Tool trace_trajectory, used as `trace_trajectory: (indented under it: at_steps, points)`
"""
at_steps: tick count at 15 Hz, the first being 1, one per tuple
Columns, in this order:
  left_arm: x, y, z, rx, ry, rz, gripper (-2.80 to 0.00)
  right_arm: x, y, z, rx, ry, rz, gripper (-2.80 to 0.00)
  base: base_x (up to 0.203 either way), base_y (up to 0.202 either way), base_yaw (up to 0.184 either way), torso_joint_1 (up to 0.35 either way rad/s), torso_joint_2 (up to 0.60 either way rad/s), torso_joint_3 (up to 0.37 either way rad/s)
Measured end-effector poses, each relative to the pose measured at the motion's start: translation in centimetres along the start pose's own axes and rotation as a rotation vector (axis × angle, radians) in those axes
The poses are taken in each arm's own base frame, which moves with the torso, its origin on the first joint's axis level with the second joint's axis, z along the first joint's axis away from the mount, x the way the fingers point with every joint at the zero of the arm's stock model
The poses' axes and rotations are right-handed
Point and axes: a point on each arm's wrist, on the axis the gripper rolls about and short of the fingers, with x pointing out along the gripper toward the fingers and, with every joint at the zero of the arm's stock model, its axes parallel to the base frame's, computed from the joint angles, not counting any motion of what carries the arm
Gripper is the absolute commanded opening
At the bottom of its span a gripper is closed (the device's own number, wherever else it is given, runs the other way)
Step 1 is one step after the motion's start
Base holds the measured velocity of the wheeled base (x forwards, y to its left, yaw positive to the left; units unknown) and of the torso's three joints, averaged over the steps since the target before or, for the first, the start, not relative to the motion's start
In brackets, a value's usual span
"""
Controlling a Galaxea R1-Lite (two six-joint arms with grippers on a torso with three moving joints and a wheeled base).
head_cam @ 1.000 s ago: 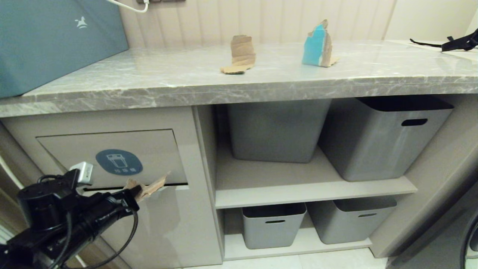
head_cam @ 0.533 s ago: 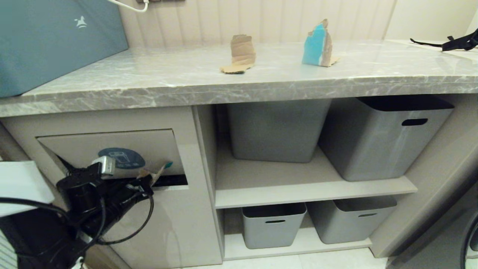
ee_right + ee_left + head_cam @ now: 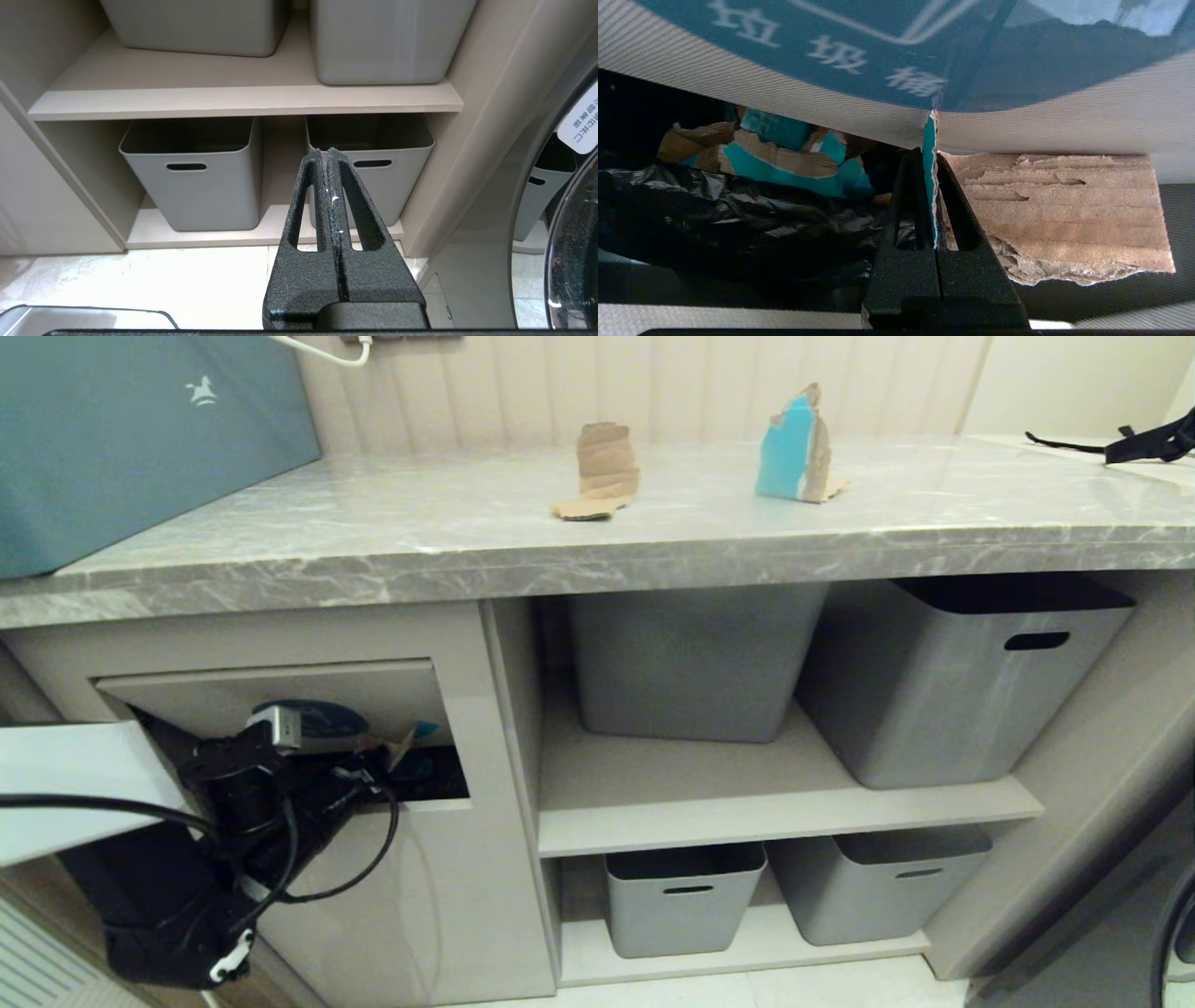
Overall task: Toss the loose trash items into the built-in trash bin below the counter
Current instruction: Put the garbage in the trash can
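Left wrist view: left gripper (image 3: pixel 930 154) jaws clamp a torn brown cardboard scrap (image 3: pixel 1059 214) under the beige tilted bin flap (image 3: pixel 280 695); two scraps (image 3: pixel 602 471) stand on the grey marble surface (image 3: pixel 420 532); right gripper (image 3: pixel 329 156) closed, empty.

A grey marble pattern with white veining is being shown by the counter (image 3: pixel 653 537), while beige is being carried by the cabinetry and by the built-in trash bin's flap (image 3: pixel 280 686) with its blue oval sticker (image 3: pixel 322 717). Plain brown is being displayed by one cardboard scrap (image 3: pixel 602 471), and turquoise-blue over brown by the second scrap (image 3: pixel 794 448) and the clamped scrap (image 3: pixel 1064 210). Grey is being worn by the storage bins (image 3: pixel 691 663), teal-blue by the large box (image 3: pixel 131 439), and black by the liner (image 3: pixel 738 219).
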Motion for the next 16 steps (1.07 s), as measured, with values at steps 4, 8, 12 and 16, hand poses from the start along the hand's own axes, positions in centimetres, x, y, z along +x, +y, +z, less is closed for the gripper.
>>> trace_trajectory:
  at_steps: [4,8,12,16]
  points:
    - [0.3,1.3,0.2,-0.002,-0.009,0.035,0.00,0.0,0.0,0.0,0.000,0.000,0.000,-2.80,0.000,0.000,0.000,0.000,0.00,0.000]
    - [0.5,1.7,-0.1,-0.004,-0.001,0.044,0.00,0.0,0.0,0.0,0.003,0.000,0.000,-2.80,0.000,0.000,0.000,0.000,0.00,0.000]
    - [0.3,1.7,-0.2,-0.005,0.004,0.050,0.00,0.0,0.0,0.0,0.003,0.000,0.000,-2.80,0.000,0.000,0.000,0.000,0.00,0.000]
    - [-2.1,1.6,-0.5,-0.007,0.055,0.069,0.00,0.0,0.0,0.0,0.003,0.001,0.000,-2.80,0.000,0.000,0.000,0.000,0.00,0.000]
